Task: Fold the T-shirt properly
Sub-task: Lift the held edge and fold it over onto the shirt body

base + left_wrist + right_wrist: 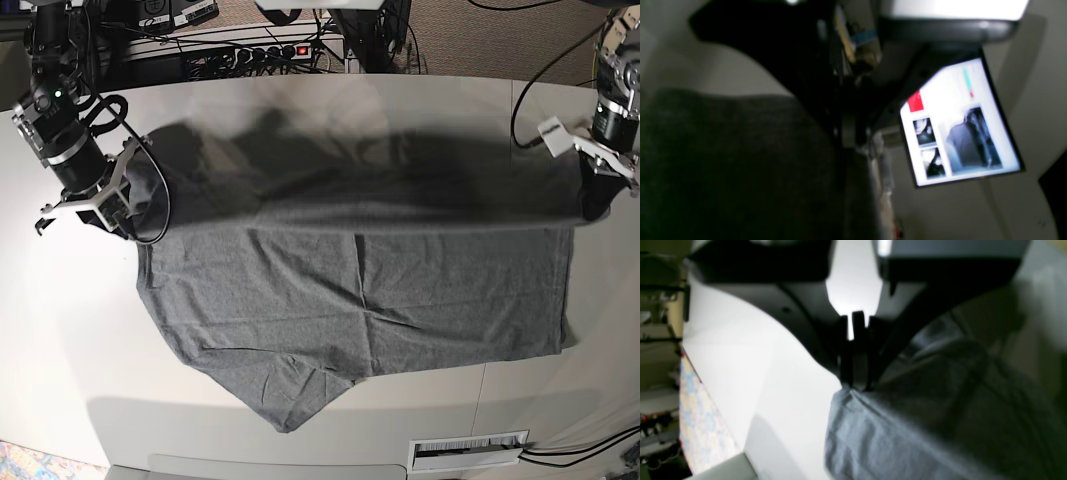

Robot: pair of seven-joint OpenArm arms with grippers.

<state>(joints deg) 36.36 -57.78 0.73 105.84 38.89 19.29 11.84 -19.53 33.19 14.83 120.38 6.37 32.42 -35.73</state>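
Overhead, you have a pale grey tabletop [300, 100], with a power strip [262, 52] behind it. T-shirt [360, 290]: heather grey, wrinkled, spread across the middle. Right end effector [855, 386] and left end effector [597, 205]: each pinched closed on a T-shirt edge. Only your left wrist view shows a lit monitor [960, 123].

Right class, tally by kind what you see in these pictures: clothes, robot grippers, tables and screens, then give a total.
T-shirt: 1
Grippers, left gripper and right gripper: 2
Table: 1
Screen: 1
Total: 5
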